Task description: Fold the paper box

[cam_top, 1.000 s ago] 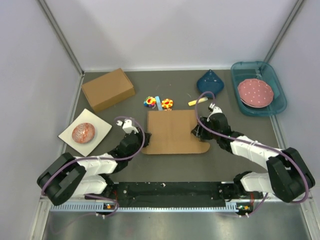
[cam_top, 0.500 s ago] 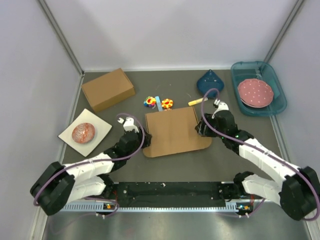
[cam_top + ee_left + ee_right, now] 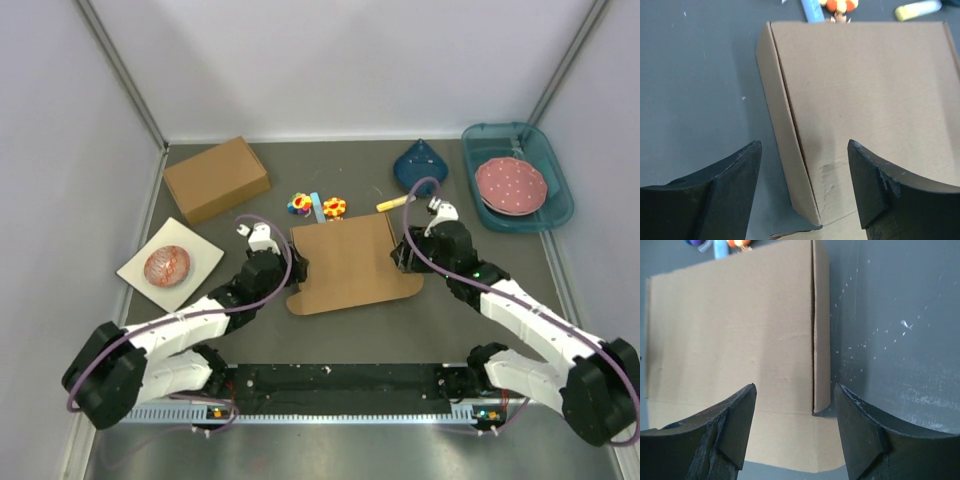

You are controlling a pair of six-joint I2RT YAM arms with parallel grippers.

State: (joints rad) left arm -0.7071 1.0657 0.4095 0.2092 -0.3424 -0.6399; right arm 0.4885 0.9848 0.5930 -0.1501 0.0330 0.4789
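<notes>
The left hand [image 3: 297, 269] and right hand [image 3: 398, 259] have both opened wider, loosely straddling the mid-frame paper box's [image 3: 350, 265] side edges.

Robot lab cell, white walls [image 3: 350, 60], aluminium frame [image 3: 120, 75]

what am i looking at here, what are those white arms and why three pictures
Two robot arms are bolted at a table's near edge, each ending in a two-finger gripper. The wide picture comes from a camera overhead; the other two look out from each wrist, the dark shapes being its own fingers. In the middle lies the paper box, shallow and brown. The left gripper and right gripper stand open at its side edges, holding nothing. Around it: a deeper cardboard box, a patterned ball, a blue tray with a pink plate.
</notes>
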